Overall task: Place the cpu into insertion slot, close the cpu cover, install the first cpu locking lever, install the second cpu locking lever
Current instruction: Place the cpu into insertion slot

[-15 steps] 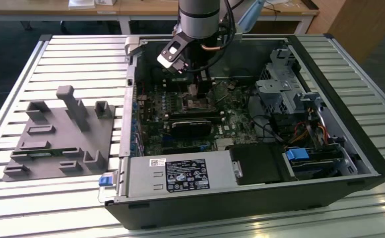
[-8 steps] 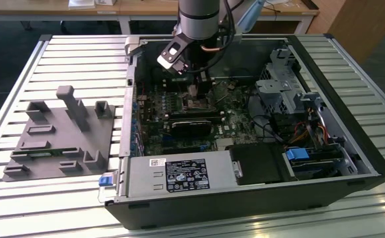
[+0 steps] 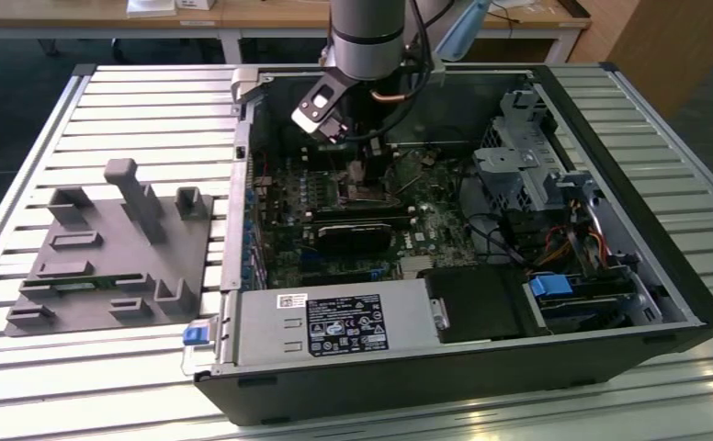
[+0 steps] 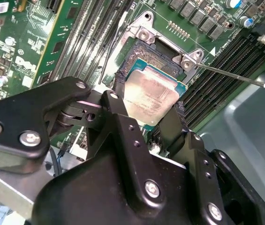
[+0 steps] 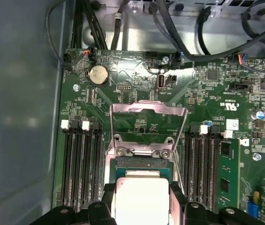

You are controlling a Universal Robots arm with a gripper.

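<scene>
My gripper (image 4: 147, 101) is shut on the cpu (image 4: 151, 96), a flat square chip with a dull silver top, its black fingers (image 4: 118, 89) pressed on two opposite edges. The chip hangs just over the insertion slot (image 4: 139, 51), whose dark centre shows beyond its far edge. In the first wrist view the cpu (image 5: 141, 197) lies in front of the slot (image 5: 141, 162). There the cpu cover (image 5: 148, 110), a thin silver frame, stands swung open behind the slot. A thin locking lever (image 4: 230, 75) sticks out raised beside the slot. In the exterior view the gripper (image 3: 354, 173) reaches down into the open computer case.
Long black memory slots (image 5: 80, 164) flank the slot on both sides. A coin battery (image 5: 98, 74) and cables (image 5: 193, 42) lie beyond the cover. A black heatsink block (image 3: 356, 237), the power supply (image 3: 332, 323) and a drive cage (image 3: 540, 156) fill the case. A grey fixture (image 3: 111, 248) sits at the exterior view's left.
</scene>
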